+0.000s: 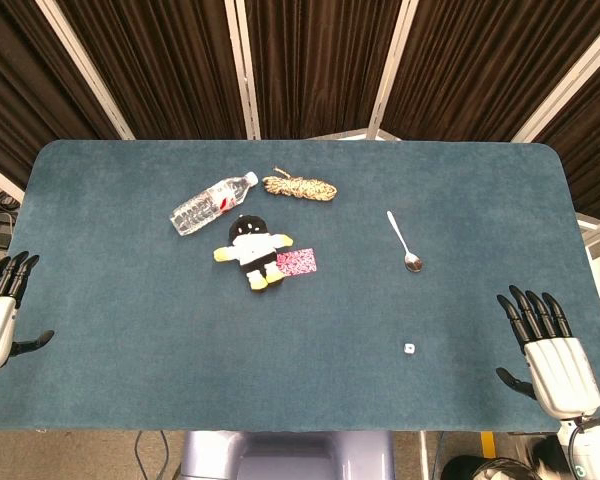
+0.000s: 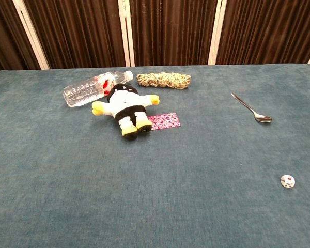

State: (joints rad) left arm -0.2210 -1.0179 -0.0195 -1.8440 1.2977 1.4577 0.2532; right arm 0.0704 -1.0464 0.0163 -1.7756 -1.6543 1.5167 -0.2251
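My left hand (image 1: 0,312) hangs at the table's left edge, fingers apart, holding nothing. My right hand (image 1: 550,354) sits at the right front corner, fingers spread and empty; a small white die (image 1: 409,348) (image 2: 287,181) lies to its left. Mid-table lies a plush penguin (image 1: 253,249) (image 2: 125,109) on its back, partly over a pink patterned card (image 1: 298,262) (image 2: 165,121). A clear water bottle (image 1: 212,203) (image 2: 94,88) and a coil of rope (image 1: 300,186) (image 2: 164,80) lie behind it. A metal spoon (image 1: 404,242) (image 2: 251,108) lies to the right. Neither hand shows in the chest view.
The blue cloth-covered table (image 1: 130,330) (image 2: 51,181) has rounded far corners. Dark curtains with white posts hang behind it. Cables and a grey robot base show below the front edge.
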